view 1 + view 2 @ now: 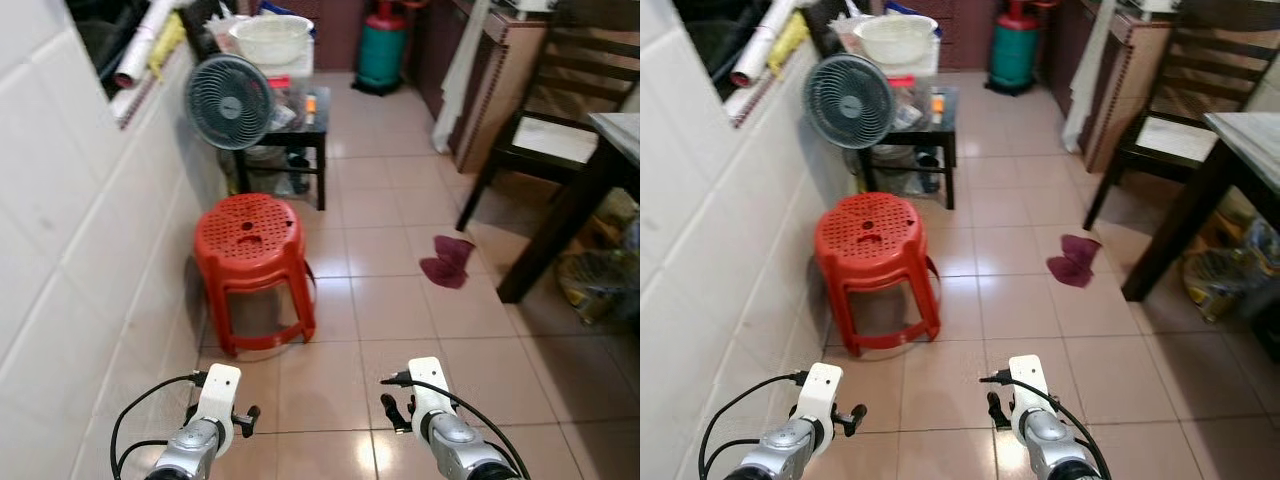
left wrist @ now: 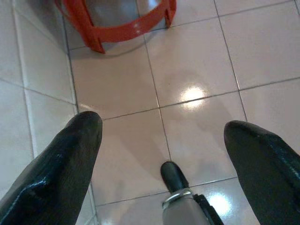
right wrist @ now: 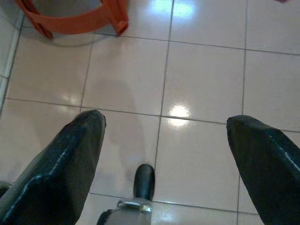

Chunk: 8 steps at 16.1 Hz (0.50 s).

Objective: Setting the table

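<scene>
Left gripper and right gripper hang low with fingers spread wide, holding nothing. The red stool stands ahead of the left gripper; the dark table lies ahead, beyond the right gripper.

The left claw hangs over a glossy pinkish tiled floor, its two black fingers spread wide with nothing between them. Ahead of the fingertips stands the lower ring and legs of a red plastic stool. Light glints off the tiles between the fingers.
</scene>
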Tool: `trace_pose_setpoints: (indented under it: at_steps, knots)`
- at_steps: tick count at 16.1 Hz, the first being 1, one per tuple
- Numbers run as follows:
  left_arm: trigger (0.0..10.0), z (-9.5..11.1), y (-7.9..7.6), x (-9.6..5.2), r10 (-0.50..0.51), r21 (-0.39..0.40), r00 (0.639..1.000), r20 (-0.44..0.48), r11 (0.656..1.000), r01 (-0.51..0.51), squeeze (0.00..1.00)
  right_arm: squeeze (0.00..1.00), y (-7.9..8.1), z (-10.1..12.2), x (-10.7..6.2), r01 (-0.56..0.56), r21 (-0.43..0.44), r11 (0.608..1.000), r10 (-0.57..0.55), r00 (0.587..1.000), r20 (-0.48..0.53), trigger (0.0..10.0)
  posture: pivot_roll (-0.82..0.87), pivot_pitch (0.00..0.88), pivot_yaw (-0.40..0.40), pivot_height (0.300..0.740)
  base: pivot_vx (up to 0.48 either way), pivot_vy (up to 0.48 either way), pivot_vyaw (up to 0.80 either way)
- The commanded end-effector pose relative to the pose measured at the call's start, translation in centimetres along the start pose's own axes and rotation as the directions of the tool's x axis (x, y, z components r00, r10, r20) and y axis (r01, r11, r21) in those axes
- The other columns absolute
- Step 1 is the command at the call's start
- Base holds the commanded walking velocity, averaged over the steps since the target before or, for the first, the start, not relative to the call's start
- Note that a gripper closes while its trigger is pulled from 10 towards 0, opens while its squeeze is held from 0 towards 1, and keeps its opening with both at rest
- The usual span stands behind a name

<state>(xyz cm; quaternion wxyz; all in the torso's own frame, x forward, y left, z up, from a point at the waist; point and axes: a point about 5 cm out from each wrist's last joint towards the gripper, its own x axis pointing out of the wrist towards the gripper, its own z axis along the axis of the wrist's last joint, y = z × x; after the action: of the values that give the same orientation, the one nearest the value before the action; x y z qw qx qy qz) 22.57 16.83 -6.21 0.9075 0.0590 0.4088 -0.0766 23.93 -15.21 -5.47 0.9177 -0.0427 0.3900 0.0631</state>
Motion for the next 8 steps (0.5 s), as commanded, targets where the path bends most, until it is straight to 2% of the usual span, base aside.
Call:
trace_pose_setpoints:
  at_steps: [1,5,8]
  knots:
    - [10.0,-0.5,0.1,-0.1,-0.011,0.008,1.0,-0.012,1.0,0.011,0.0,0.0,0.2,0.1,0.0,-0.009,-0.014,1.0,0.009,1.0,0.01,10.0,-0.15,0.0,0.02,0.74,0.0,0.0,-0.78]
    - [10.0,-0.4,-0.8,-0.1,-0.105,-0.005,0.994,0.001,0.994,0.105,0.0,0.0,0.6,0.0,0.0,-0.021,-0.027,0.999,0.021,1.0,0.012,10.0,-0.16,0.0,0.023,0.74,0.0,0.0,-0.77]
    - [10.0,-0.2,-1.1,0.0,-0.126,0.012,0.992,0.001,0.992,0.126,0.0,0.0,0.5,0.0,0.0,-0.015,-0.032,0.999,0.016,1.0,0.011,10.0,-0.17,0.0,0.022,0.74,0.0,0.0,-0.76]
